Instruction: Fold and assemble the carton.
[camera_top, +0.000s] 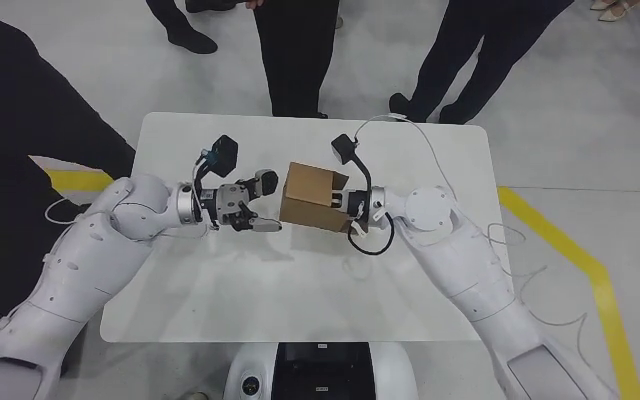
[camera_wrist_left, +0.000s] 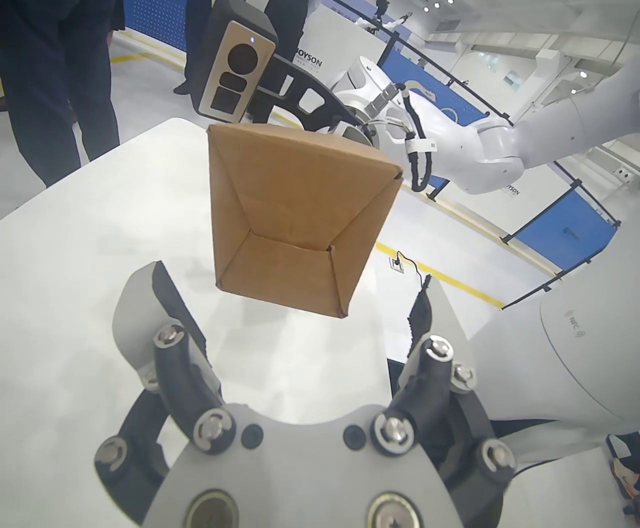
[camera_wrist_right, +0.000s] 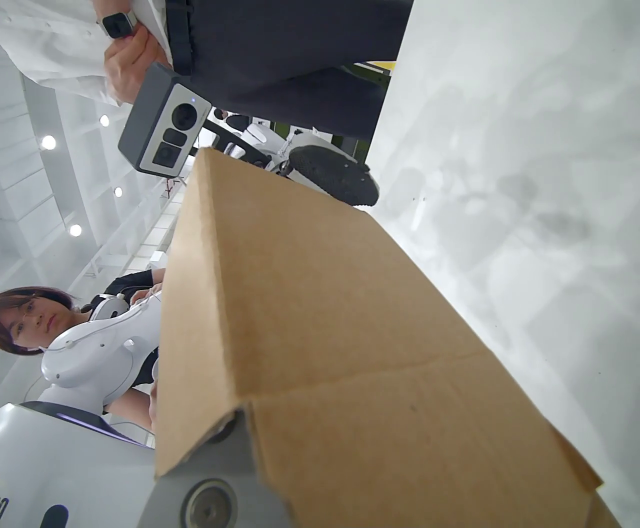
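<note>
The brown carton (camera_top: 312, 196) hangs above mid-tabletop (camera_top: 200, 290), gripped at its 3 o'clock side by the right pincer (camera_top: 345, 205). The left pincer (camera_top: 266, 205) gapes wide at 9 o'clock, just beside the carton's folded-shut end. Its inside is hidden.

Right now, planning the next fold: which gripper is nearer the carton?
Right. The right gripper grips the carton; the left gripper is open, just off its folded end.
</note>
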